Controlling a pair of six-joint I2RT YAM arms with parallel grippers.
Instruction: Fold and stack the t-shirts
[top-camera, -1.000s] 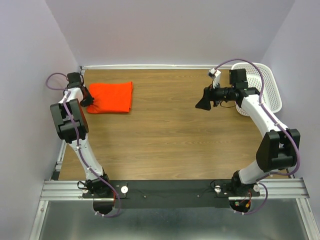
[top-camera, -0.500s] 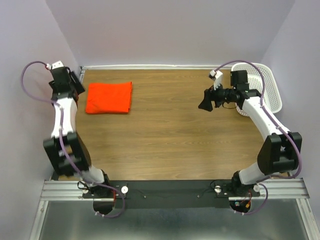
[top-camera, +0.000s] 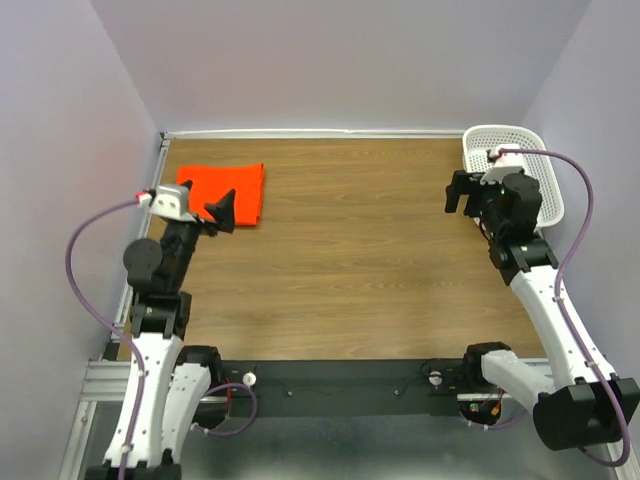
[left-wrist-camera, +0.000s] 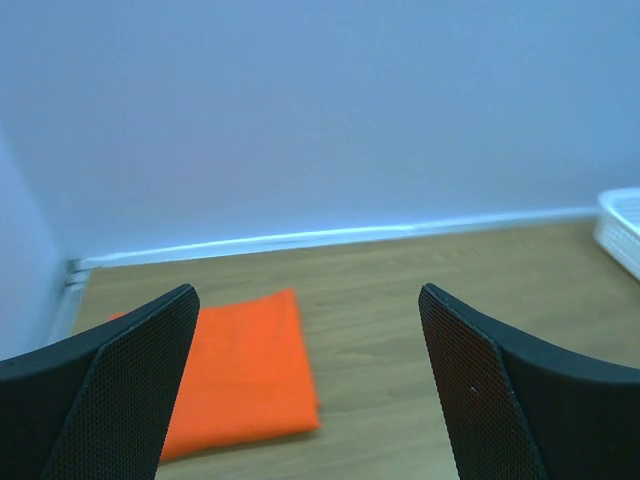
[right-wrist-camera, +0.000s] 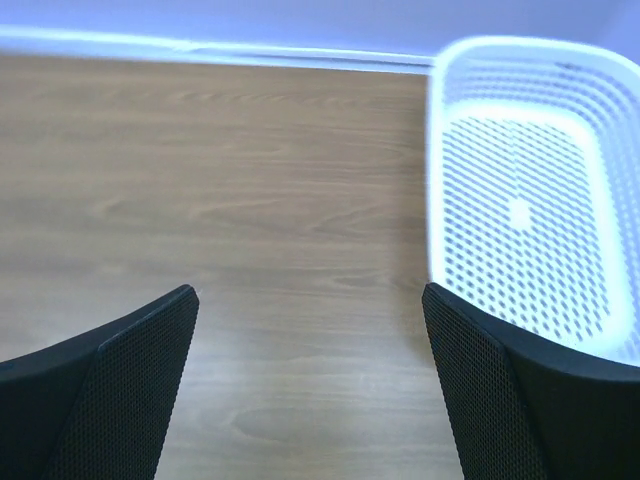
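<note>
The bright orange-red t-shirt (top-camera: 240, 190) lies folded into a flat rectangle at the far left of the wooden table. In the left wrist view the t-shirt (left-wrist-camera: 245, 370) rests ahead and to the left, untouched. My left gripper (top-camera: 208, 200) hovers above the shirt's near left edge, raised off the table. In its own view the left gripper (left-wrist-camera: 308, 297) is open with nothing between the fingers (left-wrist-camera: 140, 380). My right gripper (top-camera: 465, 195) hangs at the far right beside the basket. The right gripper (right-wrist-camera: 308, 295) is open and empty over bare wood.
A white perforated plastic basket (top-camera: 545, 165) stands at the far right corner; the basket (right-wrist-camera: 437, 150) looks empty inside. Purple walls close in the table (top-camera: 350, 250) on the left, back and right. Purple cables loop off both arms.
The left arm has drawn back from the shirt's left edge toward the near side and risen, its jaws opening wide. The right arm has swung right toward the basket. The shirt stays put.
</note>
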